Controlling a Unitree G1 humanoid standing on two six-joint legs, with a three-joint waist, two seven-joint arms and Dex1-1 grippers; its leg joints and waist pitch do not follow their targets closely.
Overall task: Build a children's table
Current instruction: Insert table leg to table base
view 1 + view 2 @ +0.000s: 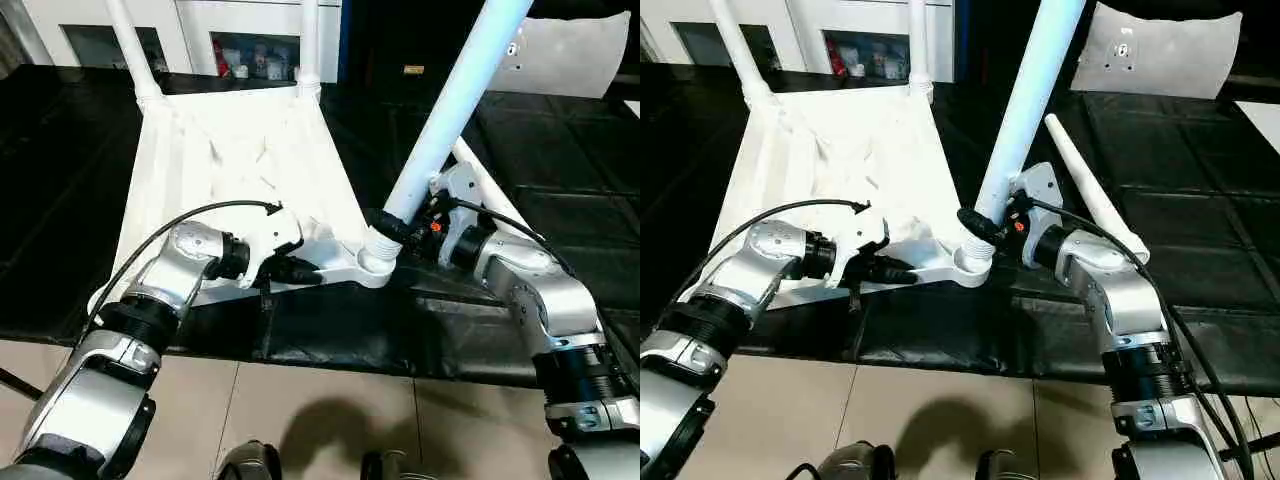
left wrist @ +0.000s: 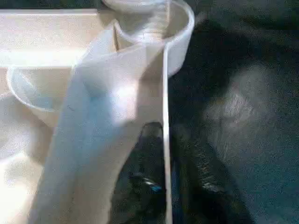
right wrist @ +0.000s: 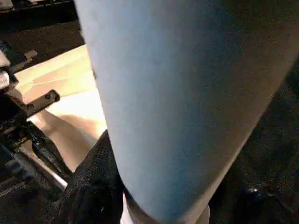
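White plastic tabletop (image 1: 235, 165): lies upside down on the black sheet-covered desk (image 1: 560, 180), ribbed underside up, near edge at the desk's front.
Near-right corner socket (image 1: 375, 263): round white collar, just beside both claws.
Held leg (image 1: 455, 105): long tapered white plastic leg, foot in that socket, long axis tilted up and toward the robot's right, not upright.
Right claw (image 1: 393, 226): clamped on the held leg just above the socket; nearer arm for the seating move.
Left claw (image 1: 300, 272): black fingers closed on the tabletop's near rim, beside the socket, bracing it.
Fitted legs: two stand upright in the far corners (image 1: 133, 45) (image 1: 308, 40).
Spare leg (image 1: 1092, 195): lies on the desk behind the right forearm, apart from the work.
Judgement: seating requires bringing the leg's axis upright over the socket; the left claw is close to that path.
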